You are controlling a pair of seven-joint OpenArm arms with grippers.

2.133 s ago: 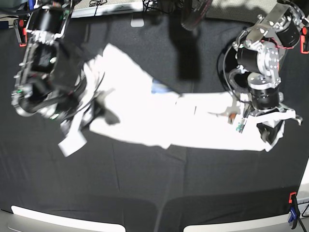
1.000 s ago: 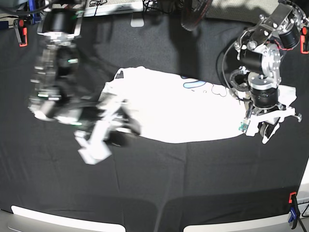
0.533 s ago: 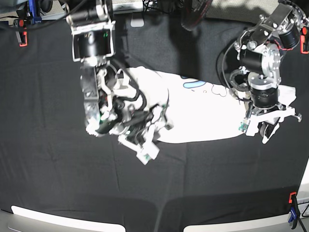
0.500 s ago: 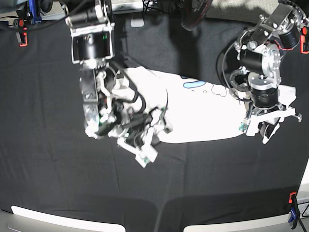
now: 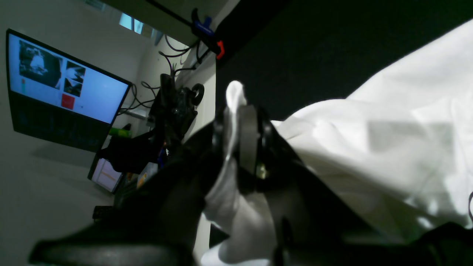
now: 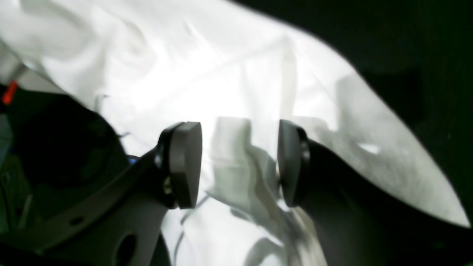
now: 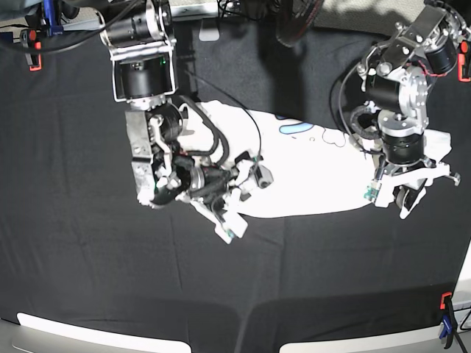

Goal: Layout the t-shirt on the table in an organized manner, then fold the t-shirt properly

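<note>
Left wrist view: the left pincer (image 5: 240, 122) is clamped nearly shut on a pinch of the t-shirt (image 5: 388, 147), a tuft of white cloth sticking up between the pads. The rest of the shirt runs away from the grip, slack and rumpled, over the black counter (image 5: 314, 55). A blue and orange clamp (image 5: 208, 35) sits at the counter's edge, and a lit monitor (image 5: 63, 88) stands beyond it.

Right wrist view: the right pincer (image 6: 240, 162) stands wide open with nothing between its pads; wrinkled white cloth of the t-shirt (image 6: 221, 74) lies directly beneath, and whether the tips touch it I cannot tell.

Base view: the t-shirt (image 7: 316, 176) lies as a long crumpled band across the middle of the counter (image 7: 294, 294), a scrap of blue print (image 7: 294, 127) showing at its far edge. The left pincer (image 7: 401, 195) has not moved over the last two seconds and keeps its corner pinned at the right end. The right pincer (image 7: 239, 206) is the one that changed: two seconds ago it was at the shirt's far left end, then let go, and it has now moved in, open, over the shirt's near left edge. That reads as a regrasp: the layout is unfinished, and the right arm looks set to take a fresh hold so the cloth can be spread flat before folding
</note>
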